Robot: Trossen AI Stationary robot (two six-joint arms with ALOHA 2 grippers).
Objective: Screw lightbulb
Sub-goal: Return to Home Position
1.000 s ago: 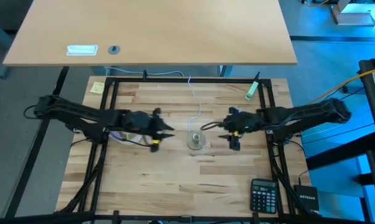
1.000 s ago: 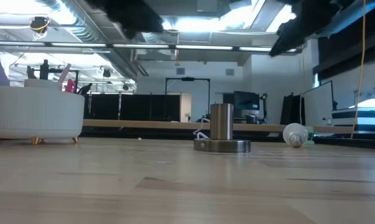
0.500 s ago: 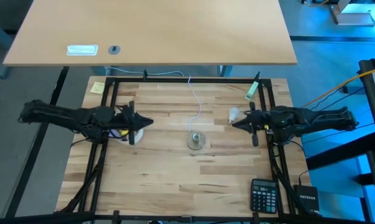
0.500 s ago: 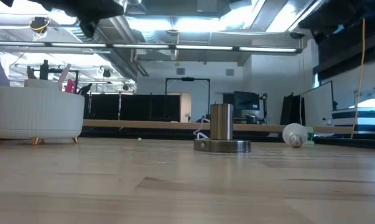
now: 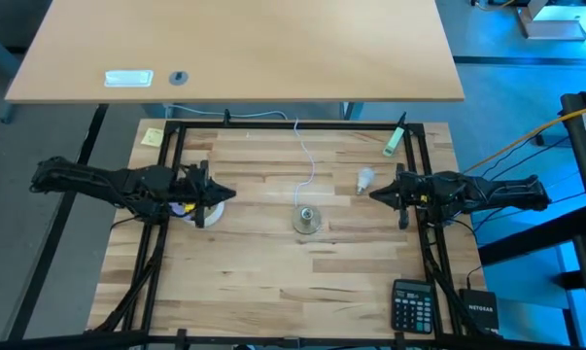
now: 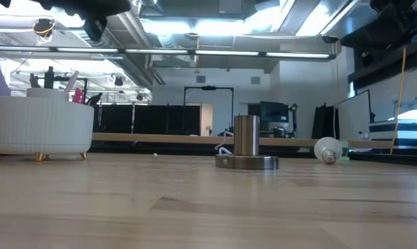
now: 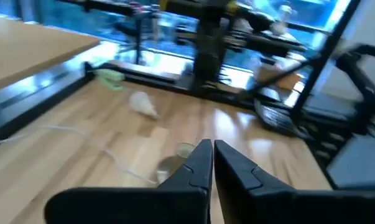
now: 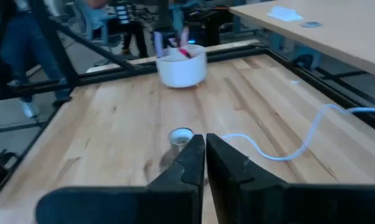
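Note:
The lightbulb (image 5: 365, 180) lies on its side on the wooden table, right of the middle; the low view shows the lightbulb (image 6: 327, 149) and the left wrist view shows the lightbulb (image 7: 142, 104) too. The metal socket (image 5: 307, 219) stands upright on its round base at the table's middle, with a white cord (image 5: 305, 160) running to the far edge. My left gripper (image 5: 226, 194) hovers shut left of the socket. My right gripper (image 5: 374, 192) hovers shut just near of the bulb, above the table. Each wrist view shows shut fingers: left gripper (image 7: 212, 155), right gripper (image 8: 204, 149).
A white bowl (image 6: 41, 128) with pens stands under my left arm. A green marker (image 5: 394, 142) lies at the far right, a yellow note (image 5: 153, 136) at the far left, and a black calculator (image 5: 412, 304) at the near right. A black frame (image 5: 293, 122) rims the table.
Both arms have drawn back from the socket, the left toward the table's left edge and the right toward its right edge, and both grippers have shut. The bulb, earlier covered by my right gripper in the high view, now shows. Bulb and socket have not moved.

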